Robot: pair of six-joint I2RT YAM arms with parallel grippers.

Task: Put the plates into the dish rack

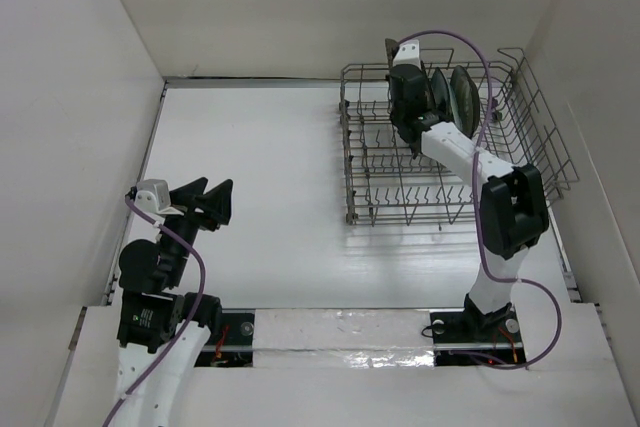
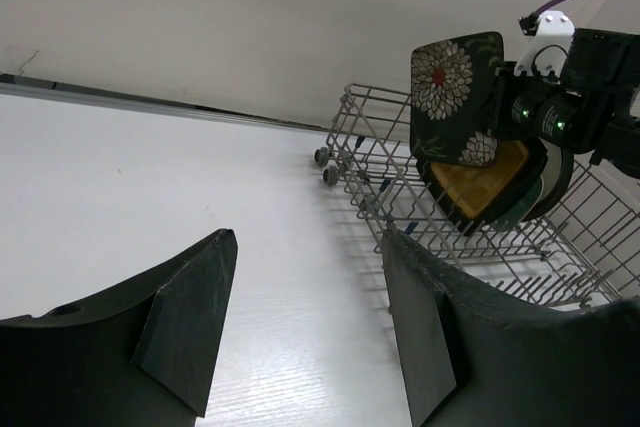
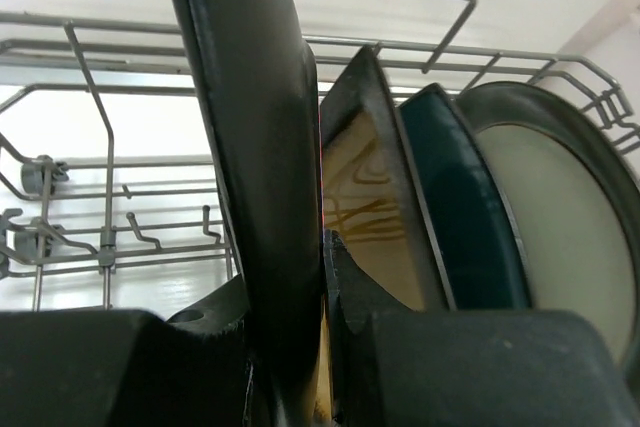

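My right gripper (image 3: 288, 299) clamps flowered plate (image 2: 455, 97) on edge, to slot between tines (image 1: 402, 187) | dish rack (image 1: 348, 147) at 2 o'clock, plate at its 12 o'clock end | my left gripper (image 1: 205, 203) agape, empty, 8 o'clock

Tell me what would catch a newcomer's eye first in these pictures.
The black plate with white flowers stands out first, gripped on edge by the right hand at the wire rack on the far right. Beside it three more plates stand upright in the rack: a yellow-centred one, a dark teal one and a cream one. The left hand hangs open over the table at the near left.
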